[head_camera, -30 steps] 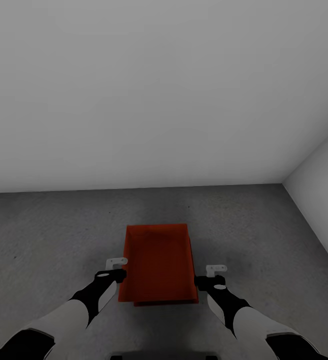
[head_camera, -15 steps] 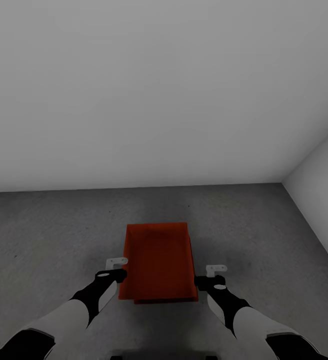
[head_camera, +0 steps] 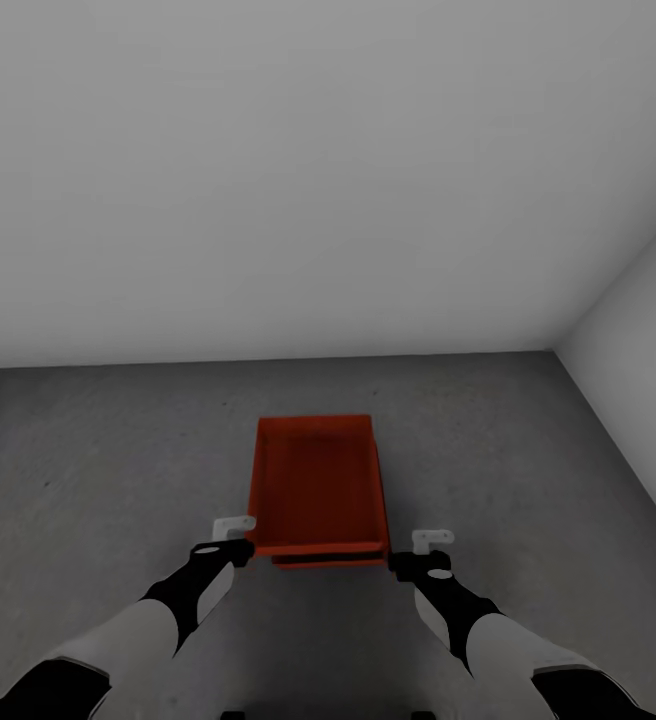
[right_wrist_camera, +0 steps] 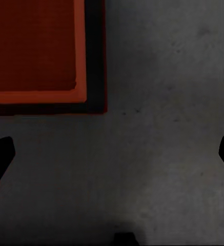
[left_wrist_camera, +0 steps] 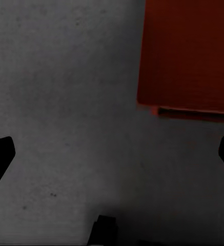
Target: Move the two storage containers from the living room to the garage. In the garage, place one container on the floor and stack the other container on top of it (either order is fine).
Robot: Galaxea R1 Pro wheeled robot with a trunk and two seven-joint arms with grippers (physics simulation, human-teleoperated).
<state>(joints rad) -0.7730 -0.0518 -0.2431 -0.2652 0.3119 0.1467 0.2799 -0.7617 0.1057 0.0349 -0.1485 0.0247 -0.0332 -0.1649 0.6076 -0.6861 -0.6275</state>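
Now: both grippers empty beside the stacked bins

Both sets of jaws stand wide apart with nothing between them. The left gripper [head_camera: 234,534] and right gripper [head_camera: 433,550] hover low over the floor [head_camera: 88,480], one just off each near corner of the storage containers [head_camera: 318,490], touching neither. Both forearms reach forward and down, angled in towards each other. The orange-red bins sit one on the other on the dark speckled concrete of the garage [head_camera: 298,180], the lower one's edge peeking out beneath the upper at the near end, open tops up.
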